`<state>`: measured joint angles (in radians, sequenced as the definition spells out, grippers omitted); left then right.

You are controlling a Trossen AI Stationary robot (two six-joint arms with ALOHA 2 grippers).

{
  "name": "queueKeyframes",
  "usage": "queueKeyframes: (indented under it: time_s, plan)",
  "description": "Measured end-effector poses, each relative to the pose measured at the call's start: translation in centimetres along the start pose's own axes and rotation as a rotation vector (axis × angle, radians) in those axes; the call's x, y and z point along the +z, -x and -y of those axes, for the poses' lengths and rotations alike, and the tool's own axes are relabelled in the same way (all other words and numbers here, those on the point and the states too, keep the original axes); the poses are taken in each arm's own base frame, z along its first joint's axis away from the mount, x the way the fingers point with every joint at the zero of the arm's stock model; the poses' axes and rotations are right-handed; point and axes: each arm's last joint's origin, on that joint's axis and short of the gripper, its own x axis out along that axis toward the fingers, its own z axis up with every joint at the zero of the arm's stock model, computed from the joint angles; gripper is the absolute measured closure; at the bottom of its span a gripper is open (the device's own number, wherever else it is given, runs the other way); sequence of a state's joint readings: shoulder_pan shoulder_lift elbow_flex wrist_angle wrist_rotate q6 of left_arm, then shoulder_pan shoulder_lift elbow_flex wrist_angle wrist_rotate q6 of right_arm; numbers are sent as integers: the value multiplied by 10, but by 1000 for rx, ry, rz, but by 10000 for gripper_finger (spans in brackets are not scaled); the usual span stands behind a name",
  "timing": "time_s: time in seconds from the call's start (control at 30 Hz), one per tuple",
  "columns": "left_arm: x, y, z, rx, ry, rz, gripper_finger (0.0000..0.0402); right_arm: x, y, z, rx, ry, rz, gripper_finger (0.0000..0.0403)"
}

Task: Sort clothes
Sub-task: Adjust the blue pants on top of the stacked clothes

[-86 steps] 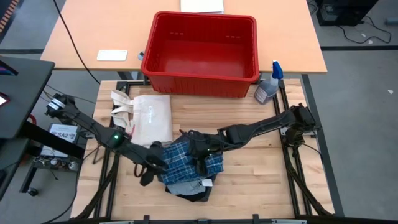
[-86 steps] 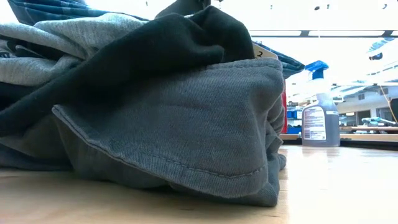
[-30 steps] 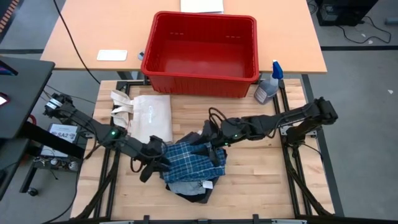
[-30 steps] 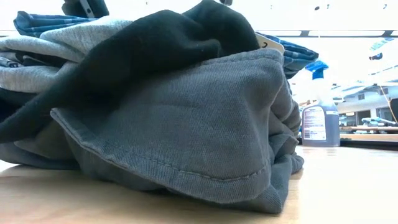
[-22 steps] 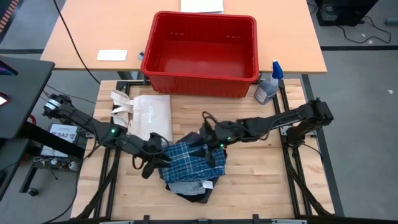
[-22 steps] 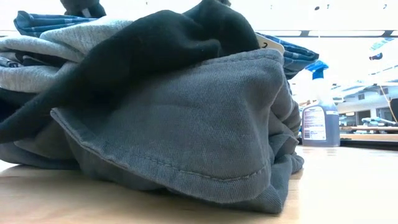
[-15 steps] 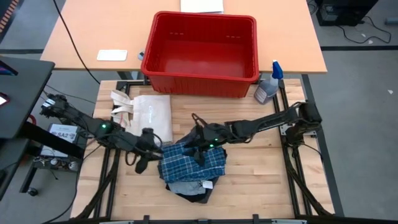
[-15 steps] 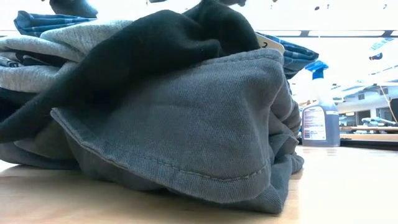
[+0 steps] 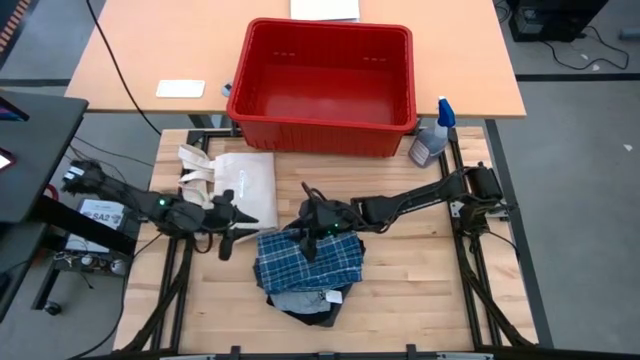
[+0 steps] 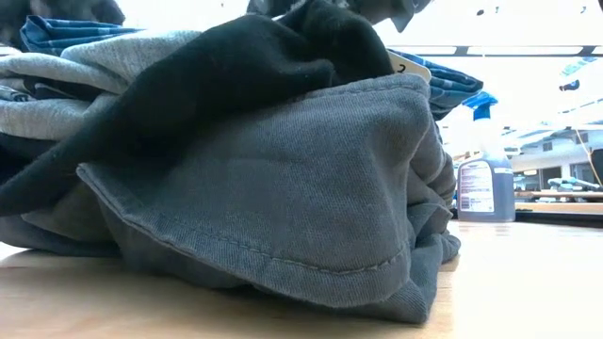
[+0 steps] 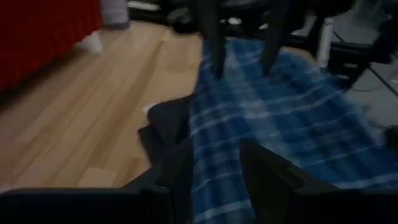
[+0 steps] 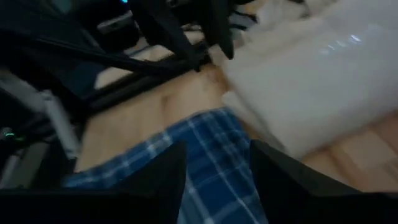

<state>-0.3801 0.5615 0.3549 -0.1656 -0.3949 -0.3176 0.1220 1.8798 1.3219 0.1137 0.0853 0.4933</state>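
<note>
The left tool (image 9: 232,222) hangs over the desk (image 9: 420,290), just beside the left edge of the plaid cloth (image 9: 308,258). Its fingers (image 11: 264,177) are spread apart and hold nothing. The right tool (image 9: 309,237) sits at the far edge of the same plaid cloth, and its fingers (image 12: 277,165) are spread apart too, empty. The plaid cloth lies on top of the pile, over the grey shorts (image 10: 283,198) and the black piece (image 10: 236,71). The white bag (image 9: 240,185) lies next to the pile. A red bin (image 9: 322,80) and a spray bottle (image 9: 432,138) stand farther back
</note>
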Motion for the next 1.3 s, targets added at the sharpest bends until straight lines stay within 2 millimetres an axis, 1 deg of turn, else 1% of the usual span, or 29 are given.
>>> queueKeyframes:
  time_s: [0.07, 0.17, 0.27, 0.37, 0.47, 0.6, 0.73, 0.97, 1.13, 1.3]
  plan:
    - [-17, -6, -6, 12, 16, 20, 264, -2, -2, 4, -57, -42, -4, 218]
    - [-36, -13, -12, 18, 62, 60, 264, -3, -4, 14, -156, -187, 25, 218]
    - [-49, -18, -18, 23, 94, 108, 264, -3, -8, 23, -206, -322, 60, 218]
    - [-55, -19, -22, 31, 116, 150, 264, -2, -11, 30, -188, -414, 47, 218]
    - [-57, -20, -25, 49, 122, 156, 264, 0, -11, 32, -162, -478, 35, 218]
    - [-55, -20, -25, 8, 128, 162, 264, 2, -11, 33, -159, -531, 35, 218]
    - [-53, -20, -23, -48, 132, 172, 264, 3, -9, 33, -192, -544, 18, 218]
    - [-52, -20, -22, -60, 131, 170, 264, 3, -9, 34, -203, -558, 14, 218]
    - [-52, -20, -23, -60, 131, 170, 264, 3, -10, 35, -180, -525, -10, 218]
    - [-52, -20, -23, -54, 151, 172, 264, 5, -10, 39, -136, -389, -55, 218]
